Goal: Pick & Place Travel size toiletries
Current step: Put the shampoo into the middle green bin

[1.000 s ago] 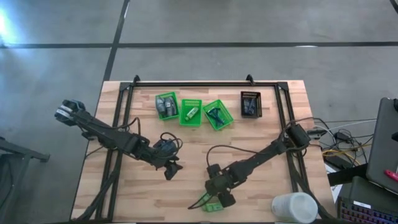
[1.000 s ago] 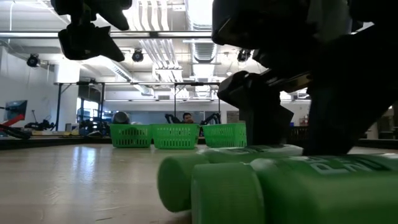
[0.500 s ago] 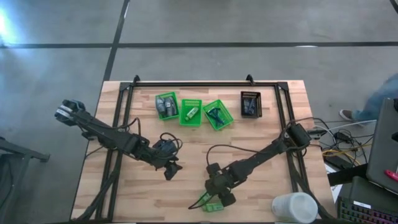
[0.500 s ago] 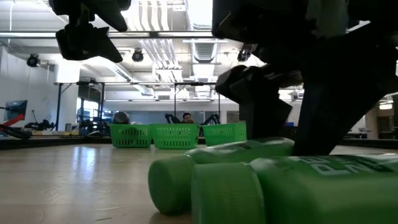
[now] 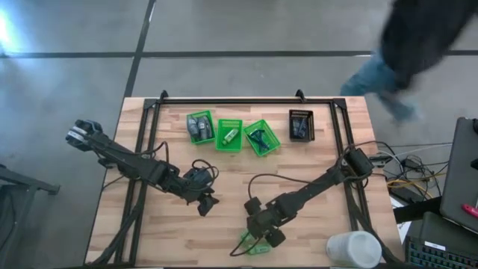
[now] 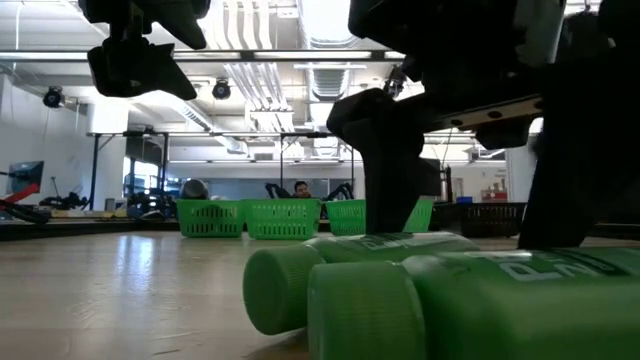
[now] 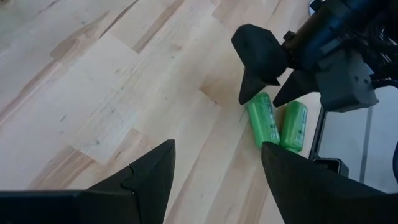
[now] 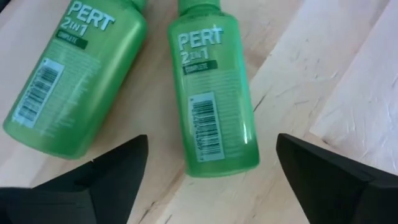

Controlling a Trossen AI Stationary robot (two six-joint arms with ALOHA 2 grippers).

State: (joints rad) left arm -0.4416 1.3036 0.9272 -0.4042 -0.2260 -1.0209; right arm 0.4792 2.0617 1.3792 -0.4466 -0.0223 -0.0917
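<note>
Two bright green travel bottles (image 5: 254, 243) lie side by side on the wood near the table's front edge. My right gripper (image 8: 211, 138) stands open over them, pointing steeply down. One finger (image 7: 258, 62) is on each side of the bottle (image 8: 214, 106) that lies farther from the front edge. The other bottle (image 8: 74, 93) lies outside the fingers. My left gripper (image 5: 205, 202) hangs open above bare wood left of the bottles, with nothing between its fingers (image 7: 149, 180). My right gripper straddles one green bottle near its flat bottom end (image 8: 217, 165), coming from above and across the bottle. The bottle lies flat on the table. I cannot tell whether either finger touches it.
Three green mesh baskets (image 5: 228, 134) and a black basket (image 5: 301, 125) stand in a row at the far side, with small items inside. A white cylinder (image 5: 352, 249) sits at the near right corner. A person (image 5: 418, 37) passes beyond the far right corner. Bare wood lies between baskets and arms.
My right gripper has rolled a little and opened wider over the bottles. The far bottle's cap end has shifted slightly along the table. A person has walked into view beyond the table's far right corner.
</note>
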